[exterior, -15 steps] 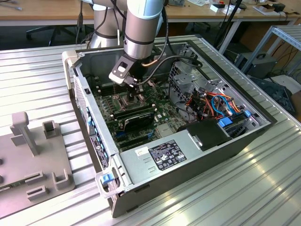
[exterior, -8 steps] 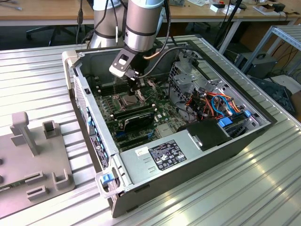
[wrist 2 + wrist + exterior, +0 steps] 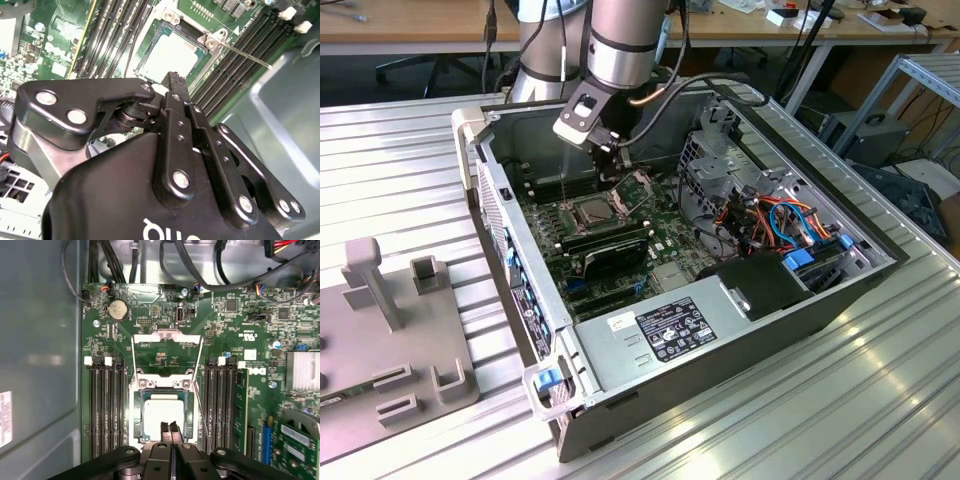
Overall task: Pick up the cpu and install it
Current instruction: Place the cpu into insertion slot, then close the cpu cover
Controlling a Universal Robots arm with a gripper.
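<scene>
Over the cpu (image 3: 161, 412) in its open socket (image 3: 135, 412)
My gripper (image 3: 170, 431), fingers pinched together and empty, hung just above the cpu. Had it sat skewed, a downward nudge from me could have bent the socket's pins.

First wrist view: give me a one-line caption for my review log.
Shut gripper poised over the cpu, which lies in the open socket on the green motherboard.
</scene>
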